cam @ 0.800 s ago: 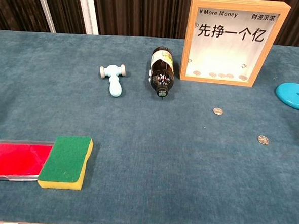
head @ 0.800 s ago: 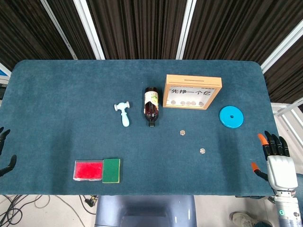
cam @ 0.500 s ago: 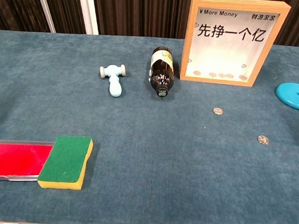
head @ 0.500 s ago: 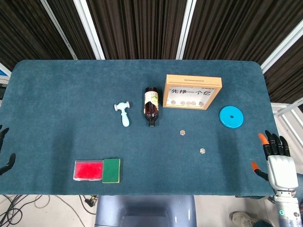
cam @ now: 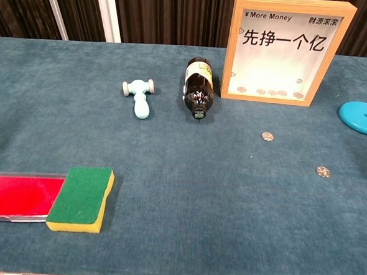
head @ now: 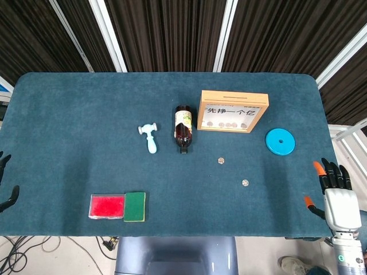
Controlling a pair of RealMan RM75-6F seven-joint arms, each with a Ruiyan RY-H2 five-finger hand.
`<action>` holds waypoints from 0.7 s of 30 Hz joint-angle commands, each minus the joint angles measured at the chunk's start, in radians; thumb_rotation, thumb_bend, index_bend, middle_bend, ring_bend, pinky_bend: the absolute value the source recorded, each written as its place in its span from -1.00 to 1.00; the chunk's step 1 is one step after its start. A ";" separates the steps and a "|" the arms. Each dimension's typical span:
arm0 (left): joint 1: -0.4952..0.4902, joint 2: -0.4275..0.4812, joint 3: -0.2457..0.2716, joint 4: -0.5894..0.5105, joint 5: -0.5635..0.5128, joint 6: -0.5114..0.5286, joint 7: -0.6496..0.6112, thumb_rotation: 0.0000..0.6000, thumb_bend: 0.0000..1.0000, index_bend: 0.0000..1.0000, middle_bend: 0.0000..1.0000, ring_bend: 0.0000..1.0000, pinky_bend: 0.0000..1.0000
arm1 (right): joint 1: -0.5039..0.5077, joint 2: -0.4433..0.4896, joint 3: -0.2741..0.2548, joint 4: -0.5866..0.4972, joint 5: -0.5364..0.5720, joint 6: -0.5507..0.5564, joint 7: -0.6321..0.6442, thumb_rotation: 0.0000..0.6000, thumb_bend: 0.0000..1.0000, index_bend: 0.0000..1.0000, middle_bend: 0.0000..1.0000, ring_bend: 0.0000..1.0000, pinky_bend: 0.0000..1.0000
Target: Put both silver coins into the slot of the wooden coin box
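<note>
The wooden coin box [head: 232, 110] [cam: 288, 50] stands upright at the back right of the table, with several coins behind its clear front. Two silver coins lie flat on the cloth in front of it: one nearer the box [head: 221, 161] [cam: 267, 136], the other further right and closer to the front [head: 245, 183] [cam: 322, 171]. My right hand [head: 334, 192] hangs off the table's right front corner, fingers spread and empty. Only the fingertips of my left hand [head: 4, 186] show at the far left edge, holding nothing. Neither hand appears in the chest view.
A brown bottle [head: 183, 128] lies left of the box, with a light blue toy hammer [head: 149, 137] further left. A blue disc [head: 280, 141] sits right of the box. A red tray [head: 106, 205] and a green-yellow sponge [head: 135, 206] lie at the front left.
My right hand has barely moved. The coins and other objects have not moved.
</note>
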 commanded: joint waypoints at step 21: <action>0.000 0.009 0.000 -0.024 -0.017 -0.018 -0.024 1.00 -0.21 -0.83 -1.00 -1.00 -1.00 | 0.121 0.072 0.001 -0.166 0.035 -0.224 -0.053 1.00 -0.34 -0.54 -0.91 -1.00 -1.00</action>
